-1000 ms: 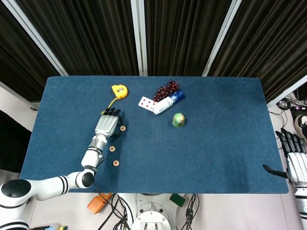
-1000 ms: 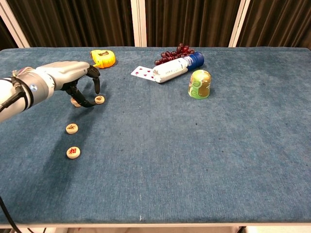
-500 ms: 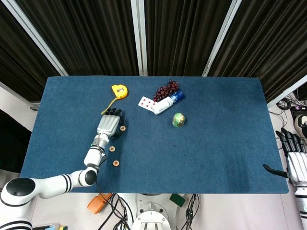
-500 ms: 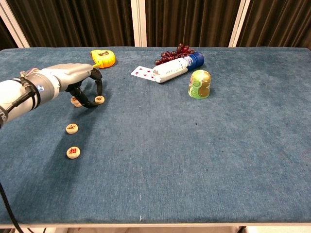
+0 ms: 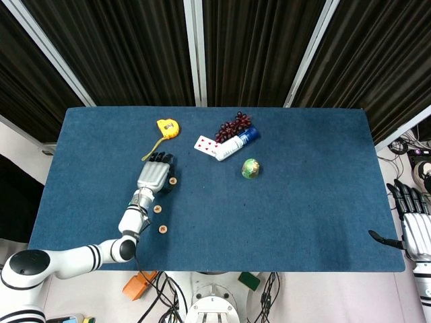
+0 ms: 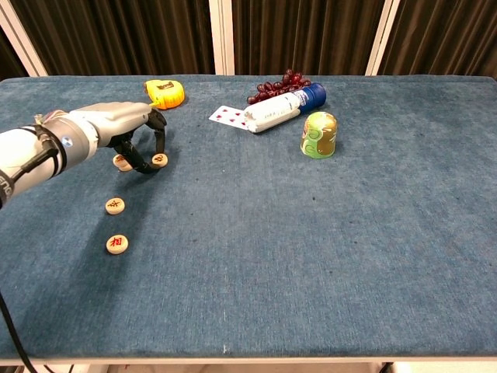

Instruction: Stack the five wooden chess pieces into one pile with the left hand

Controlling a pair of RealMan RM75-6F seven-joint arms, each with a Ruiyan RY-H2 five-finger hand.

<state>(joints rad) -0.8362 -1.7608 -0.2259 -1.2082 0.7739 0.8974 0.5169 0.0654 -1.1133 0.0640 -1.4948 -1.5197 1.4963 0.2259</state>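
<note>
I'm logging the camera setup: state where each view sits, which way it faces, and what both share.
Head view: high above the near edge, looking down on the table; shows the left robot hand and arm, and the right robot hand off the table's right edge.
Chest view: low at the near edge, facing across; shows the left arm.
Shared: left robot hand, chess pieces, tape measure, grapes.

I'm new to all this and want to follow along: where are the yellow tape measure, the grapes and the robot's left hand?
yellow tape measure (image 6: 165, 93), chest view, middle of its case
grapes (image 5: 234, 125), head view, centre of the bunch
left hand (image 6: 116, 124), chest view, back of the hand
</note>
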